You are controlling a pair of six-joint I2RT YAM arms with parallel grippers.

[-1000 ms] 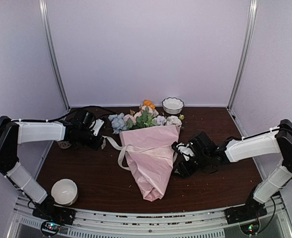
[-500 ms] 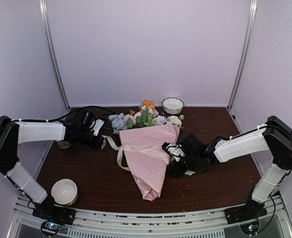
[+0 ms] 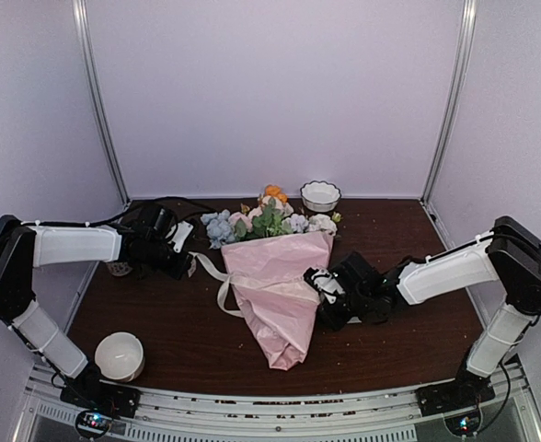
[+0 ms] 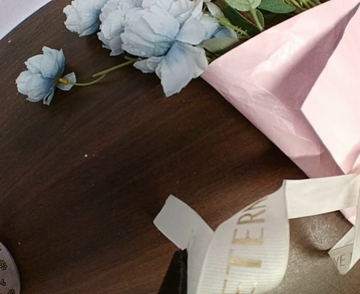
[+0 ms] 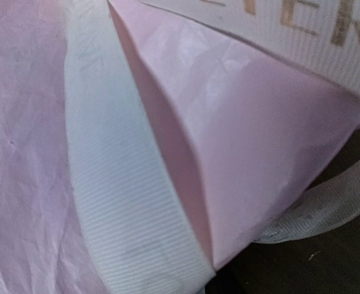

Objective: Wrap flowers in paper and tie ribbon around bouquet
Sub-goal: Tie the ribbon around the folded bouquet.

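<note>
One bouquet [image 3: 275,295], one ribbon [image 4: 247,245], two bowls [image 3: 320,195] [image 3: 120,355] — my left tool [image 3: 189,260] pinches the ribbon (right tool [image 3: 324,296]: can't tell)

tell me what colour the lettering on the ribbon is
Gold, printed on the cream-white ribbon. It shows best in the left wrist view.

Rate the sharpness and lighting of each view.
Top view: even, soft light, bouquet clear but fine detail coarse. Left wrist: flowers and ribbon lettering sharp, sheen on table. Right wrist: very close, ribbon weave crisp, lettering above the paper blurred.
</note>
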